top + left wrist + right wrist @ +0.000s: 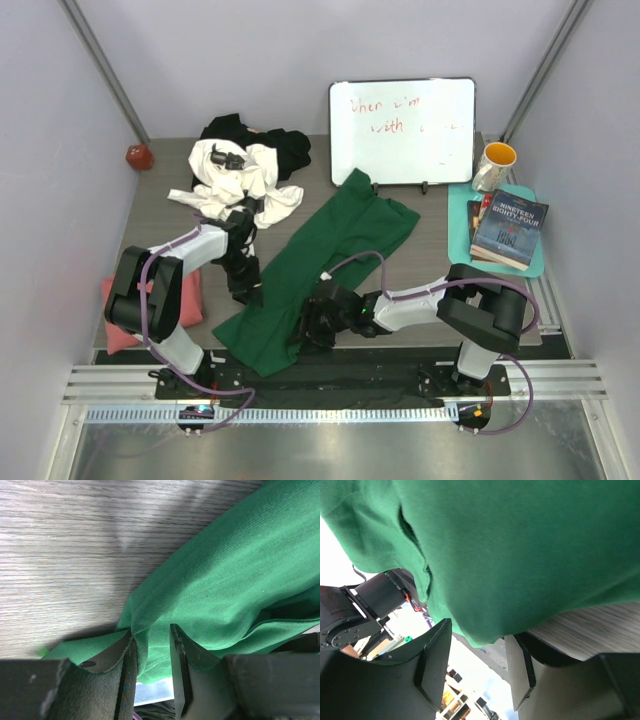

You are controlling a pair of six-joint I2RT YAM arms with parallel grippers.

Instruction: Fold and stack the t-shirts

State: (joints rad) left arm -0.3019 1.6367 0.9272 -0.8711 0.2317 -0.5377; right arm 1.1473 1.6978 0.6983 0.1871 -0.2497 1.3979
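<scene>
The dark green t-shirt lies spread diagonally across the table, from the whiteboard down to the near edge. My left gripper is at its left edge. In the left wrist view the left gripper stands open, and a fold of green t-shirt lies between the fingertips unpinched. My right gripper is at the shirt's near hem. Seen from the wrist, the right gripper is open wide with the green hem hanging just above the gap. A white t-shirt and a black t-shirt lie crumpled at the back left. The salmon pink t-shirt sits under my left arm.
A whiteboard stands at the back. An orange-lined mug and stacked books rest on a teal mat at the right. A red ball lies at the back left corner.
</scene>
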